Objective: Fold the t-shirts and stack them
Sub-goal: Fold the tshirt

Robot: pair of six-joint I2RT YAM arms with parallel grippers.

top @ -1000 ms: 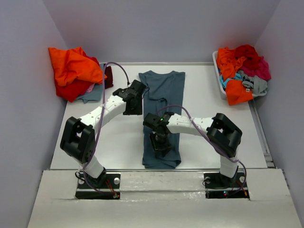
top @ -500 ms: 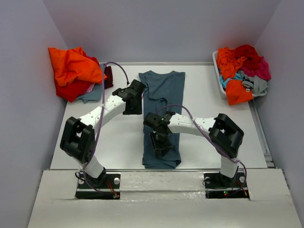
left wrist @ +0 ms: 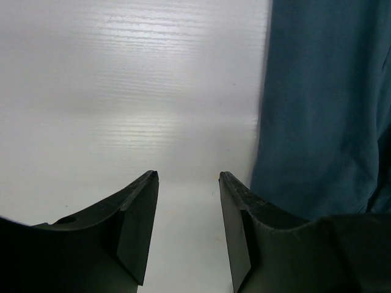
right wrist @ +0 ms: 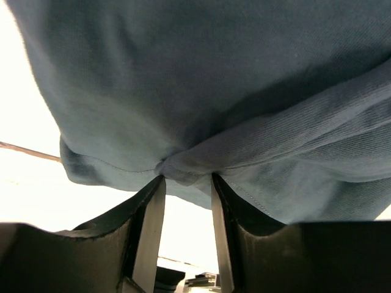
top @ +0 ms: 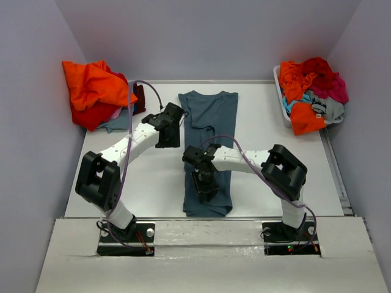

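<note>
Edged left since a second ago, my right gripper [right wrist: 187, 178] is closing on a soft knit fold of slate-blue t-shirt [top: 211, 113]; my left gripper [left wrist: 188, 177] gapes empty over the glossy table [left wrist: 122, 91].

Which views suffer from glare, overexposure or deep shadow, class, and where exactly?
Left wrist: a glare band washes out the table, and the left gripper is a near-black silhouette. Right wrist: the background below the slate-blue t-shirt is blown out white. Top external: even light, soft shadows, sharp.
</note>
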